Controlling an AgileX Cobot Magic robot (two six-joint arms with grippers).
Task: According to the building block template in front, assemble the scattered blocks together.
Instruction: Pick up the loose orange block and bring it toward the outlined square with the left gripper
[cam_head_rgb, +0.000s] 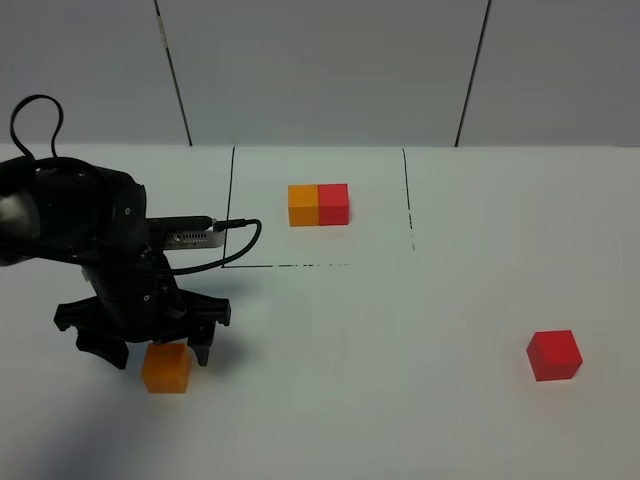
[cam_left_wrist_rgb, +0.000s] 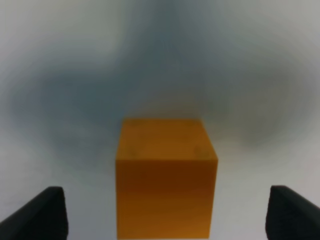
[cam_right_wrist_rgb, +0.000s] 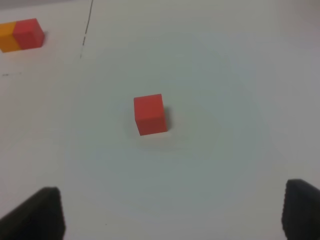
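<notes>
The template (cam_head_rgb: 319, 204), a joined orange and red bar, lies inside a marked rectangle at the back middle; it also shows in the right wrist view (cam_right_wrist_rgb: 20, 35). The loose orange cube (cam_head_rgb: 166, 367) sits at the front left. My left gripper (cam_head_rgb: 158, 350) is low over it, open, fingers on either side; in the left wrist view the cube (cam_left_wrist_rgb: 166, 177) sits between the fingertips (cam_left_wrist_rgb: 42, 215), not gripped. The loose red cube (cam_head_rgb: 554, 355) sits at the front right. My right gripper (cam_right_wrist_rgb: 170, 215) is open above and short of the red cube (cam_right_wrist_rgb: 150, 114); it is out of the high view.
Black lines (cam_head_rgb: 406, 200) mark a rectangle on the white table around the template. A black cable (cam_head_rgb: 230, 235) loops off the left arm. A panelled wall (cam_head_rgb: 320, 70) stands behind the table.
</notes>
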